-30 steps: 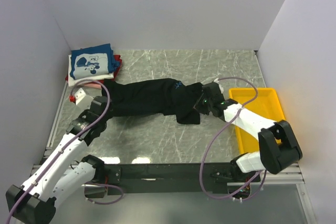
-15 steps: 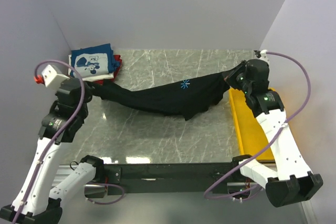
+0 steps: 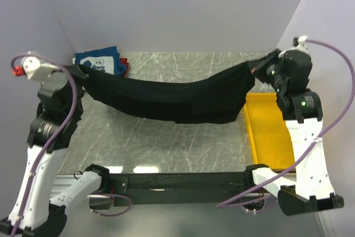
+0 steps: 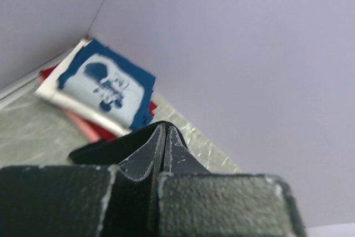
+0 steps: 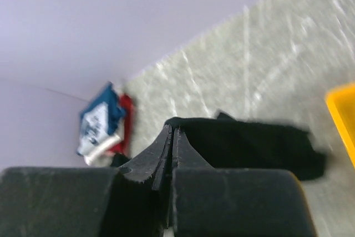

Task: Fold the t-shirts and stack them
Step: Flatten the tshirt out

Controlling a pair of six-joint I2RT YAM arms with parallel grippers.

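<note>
Start at your left. Your left gripper (image 3: 82,70) is raised at the left wall, next to the folded pile in the far-left corner. In its wrist view the left gripper (image 4: 166,129) has its two fingers pressed flat together, with only a hairline seam between them. It is clamped on one end of the black shirt (image 3: 172,101), and dark cloth bunches just below the tips (image 4: 94,151).

Behind those tips you can see the pile. The blue shirt (image 4: 105,84) with its white print lies on top, a white shirt (image 4: 72,104) is under it, and a red shirt (image 4: 47,73) peeks out at the edges. From above, the blue shirt (image 3: 99,62) is partly hidden by the gripper and the lifted cloth, and the red shirt (image 3: 123,64) shows at its right side.

Moving right, the black shirt hangs as a long band between your two grippers, across the far half of the table (image 3: 166,142). It is high at both ends and sags in the middle. You cannot tell from these views whether its lowest edge touches the table.

At the right, your right gripper (image 3: 258,66) is raised near the far-right corner, above the far end of the yellow tray (image 3: 272,131). In its wrist view the right gripper (image 5: 173,131) is closed just as tightly, fingers meeting along a thin line, and it pinches the other end of the black shirt (image 5: 249,142). The cloth spreads out past the tips, and a corner of the yellow tray (image 5: 344,120) shows at the right edge.
</note>
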